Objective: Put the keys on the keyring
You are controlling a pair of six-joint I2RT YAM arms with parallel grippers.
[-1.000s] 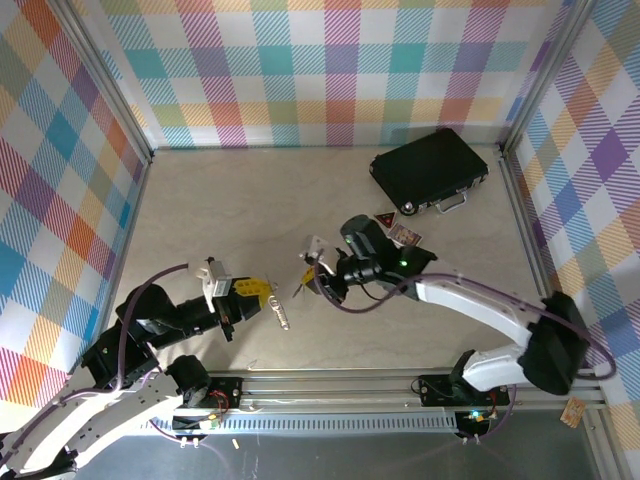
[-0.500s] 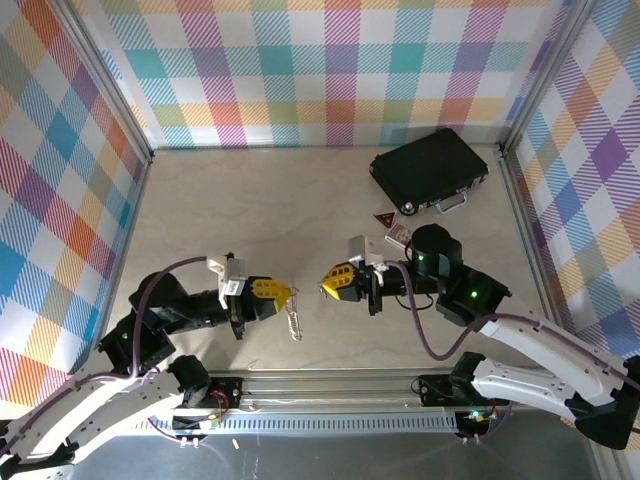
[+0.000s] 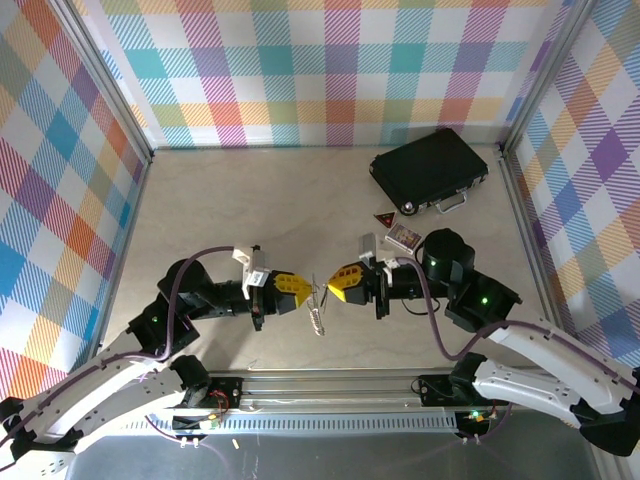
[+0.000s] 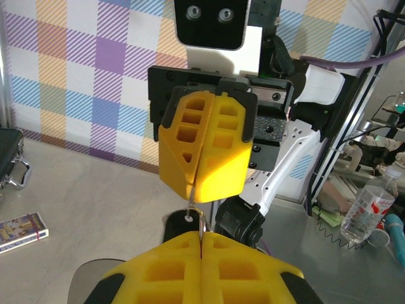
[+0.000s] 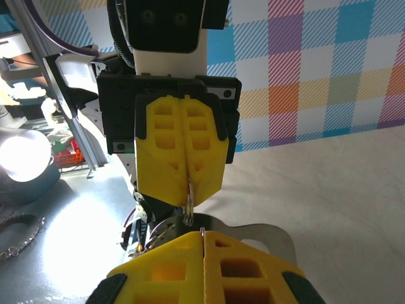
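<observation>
Hanging below the two meeting fingertips, the keys (image 3: 316,320) dangle well above the table (image 3: 250,200). I see the left gripper (image 3: 307,291) pinching the keyring (image 5: 189,204) — the right gripper (image 3: 333,284) is pressed together on a thin metal edge (image 5: 202,232) I cannot name.

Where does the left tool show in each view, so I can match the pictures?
Top external: left tool lower centre, pointing right, keys hanging at its tip.
Left wrist: left tool at the bottom edge, shut, pointing up.
Right wrist: left tool in the centre, facing the camera, keyring in its tip.
Shared landmark: right tool, tip to tip with it.
</observation>
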